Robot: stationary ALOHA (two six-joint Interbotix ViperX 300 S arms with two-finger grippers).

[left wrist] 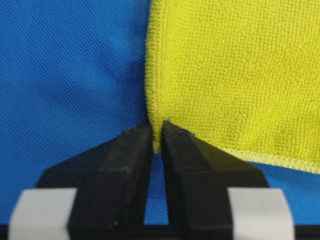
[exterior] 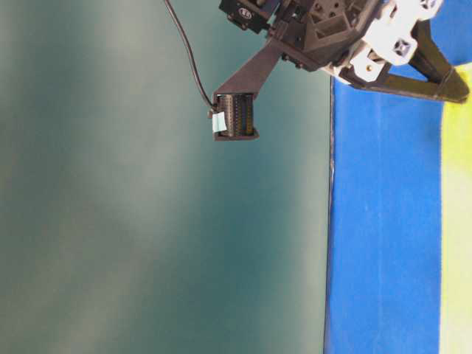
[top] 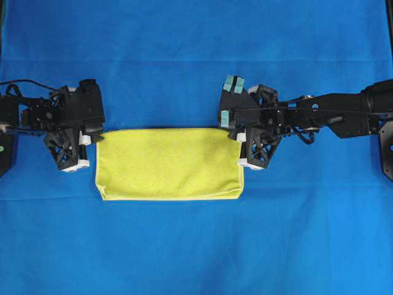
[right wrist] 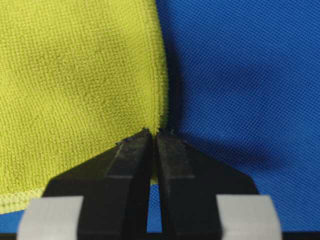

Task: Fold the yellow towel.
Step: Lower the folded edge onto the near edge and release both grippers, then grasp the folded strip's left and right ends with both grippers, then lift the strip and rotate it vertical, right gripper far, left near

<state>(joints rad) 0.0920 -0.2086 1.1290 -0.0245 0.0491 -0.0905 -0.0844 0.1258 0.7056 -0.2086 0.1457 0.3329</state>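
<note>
one yellow towel (top: 169, 163), two tools, one blue cloth (top: 184, 49)

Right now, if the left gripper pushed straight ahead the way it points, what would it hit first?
The yellow towel. The left gripper has its jaws pinched on the towel's far left corner, so going on would push into the cloth itself, probably bunching it across the blue table cover.

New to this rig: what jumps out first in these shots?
The yellow towel, lying as a flat rectangle at the centre of the blue table cover. Then the two black arms flanking it: the left claw is shut on the towel's corner on the left, the right claw shut on the corner on the right. Both pinch the far corners in the overhead view.
</note>
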